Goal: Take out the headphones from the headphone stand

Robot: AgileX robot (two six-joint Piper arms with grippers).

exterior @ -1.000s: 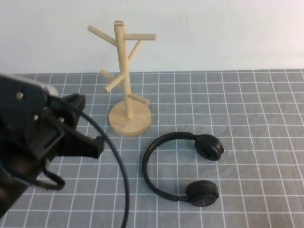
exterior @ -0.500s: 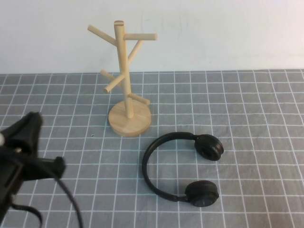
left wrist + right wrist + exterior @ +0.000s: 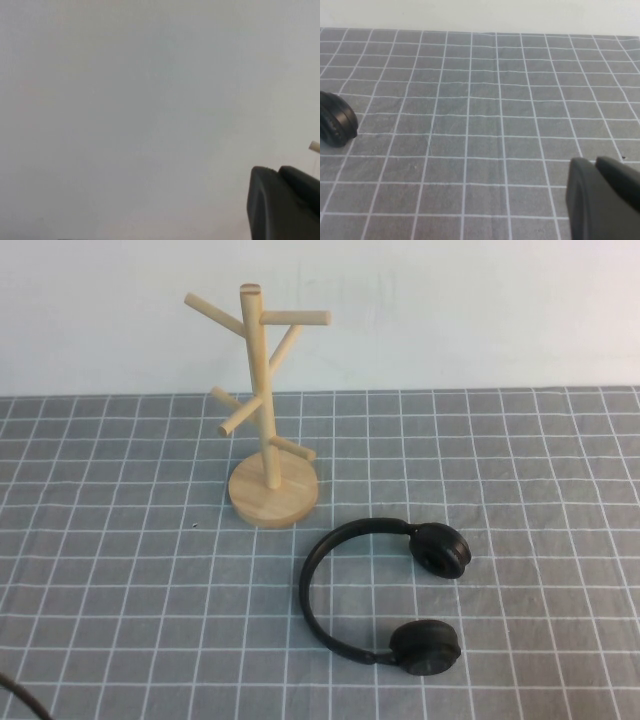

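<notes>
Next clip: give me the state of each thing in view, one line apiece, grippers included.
headphones: off the stand, lying flat on the table, both ear cups resting on the mat.
headphone stand: upright, pegs bare, nothing hanging on it.
left gripper: shut, holding nothing, out of the high view, facing a blank wall.
right gripper: low over the mat, apart from the headphones, holding nothing.

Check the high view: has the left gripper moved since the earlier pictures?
Yes. The left gripper, shut, has withdrawn from beside the headphone stand toward the robot, leaving that view.
</notes>
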